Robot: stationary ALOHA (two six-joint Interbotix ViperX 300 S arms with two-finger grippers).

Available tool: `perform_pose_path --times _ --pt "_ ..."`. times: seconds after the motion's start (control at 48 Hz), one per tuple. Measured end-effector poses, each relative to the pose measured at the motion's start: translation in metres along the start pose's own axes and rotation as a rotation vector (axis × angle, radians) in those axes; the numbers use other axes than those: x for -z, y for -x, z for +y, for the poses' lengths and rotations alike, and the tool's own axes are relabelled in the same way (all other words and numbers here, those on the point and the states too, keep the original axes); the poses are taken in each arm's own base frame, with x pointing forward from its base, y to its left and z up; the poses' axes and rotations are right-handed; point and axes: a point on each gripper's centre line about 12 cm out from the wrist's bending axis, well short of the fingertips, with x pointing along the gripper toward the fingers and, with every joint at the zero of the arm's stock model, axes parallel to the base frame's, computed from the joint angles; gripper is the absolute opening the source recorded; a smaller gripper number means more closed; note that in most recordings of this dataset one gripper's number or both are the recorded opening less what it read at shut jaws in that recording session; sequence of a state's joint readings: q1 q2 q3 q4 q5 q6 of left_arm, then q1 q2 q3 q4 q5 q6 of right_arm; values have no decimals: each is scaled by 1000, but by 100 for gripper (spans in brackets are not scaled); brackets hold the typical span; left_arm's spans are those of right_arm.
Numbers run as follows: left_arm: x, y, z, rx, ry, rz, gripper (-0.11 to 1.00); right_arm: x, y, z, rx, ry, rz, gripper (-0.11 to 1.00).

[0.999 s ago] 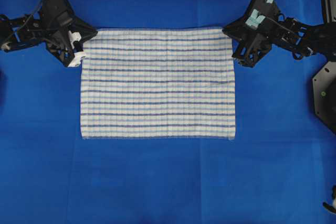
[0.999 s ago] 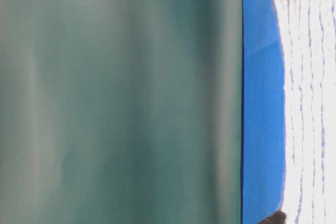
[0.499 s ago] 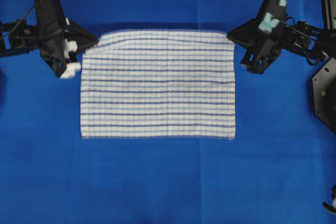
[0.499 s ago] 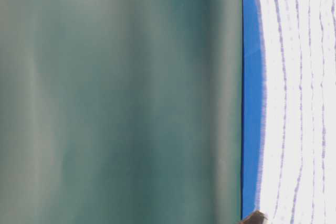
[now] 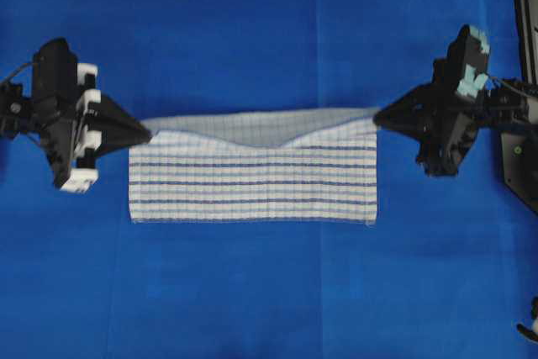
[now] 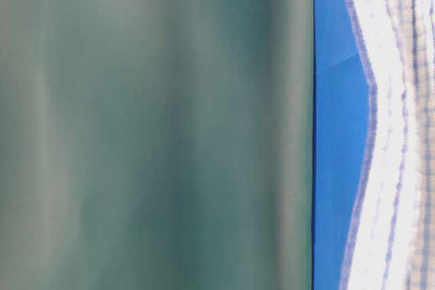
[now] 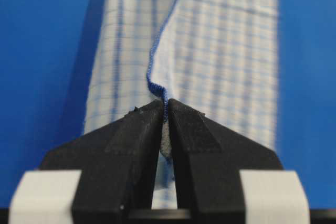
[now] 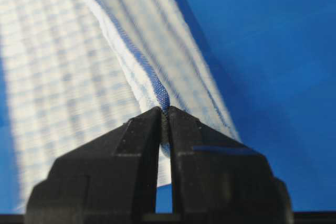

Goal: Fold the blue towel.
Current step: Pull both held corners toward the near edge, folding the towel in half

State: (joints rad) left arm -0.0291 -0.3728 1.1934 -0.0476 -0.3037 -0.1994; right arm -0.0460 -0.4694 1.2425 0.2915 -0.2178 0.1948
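Note:
The blue towel (image 5: 252,178), white with thin dark-blue and pale-blue stripes, lies on the blue table covering with its far half lifted and drawn toward the near edge. Its underside shows along the raised far edge (image 5: 261,124). My left gripper (image 5: 145,134) is shut on the towel's far left corner (image 7: 164,100). My right gripper (image 5: 380,118) is shut on the far right corner (image 8: 164,106). Both hold their corners above the lying part. The towel also shows at the right of the table-level view (image 6: 394,127).
The blue table covering (image 5: 252,292) spreads all around the towel. A black arm base (image 5: 521,157) stands at the right edge. The table-level view is mostly filled by a blurred green surface (image 6: 156,127).
Both grippers have lifted the far corners and carried them toward the near edge. The towel's far half has risen and folded over, so less of it lies flat.

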Motion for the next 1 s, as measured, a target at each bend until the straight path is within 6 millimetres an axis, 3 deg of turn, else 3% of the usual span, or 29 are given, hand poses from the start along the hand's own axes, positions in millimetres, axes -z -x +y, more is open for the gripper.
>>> perform_pose_path --times 0.333,0.999 --pt "12 2 -33 113 -18 40 4 18 -1 24 -77 19 66 5" --pt "14 2 -37 127 -36 48 4 26 -15 35 -79 51 139 7"
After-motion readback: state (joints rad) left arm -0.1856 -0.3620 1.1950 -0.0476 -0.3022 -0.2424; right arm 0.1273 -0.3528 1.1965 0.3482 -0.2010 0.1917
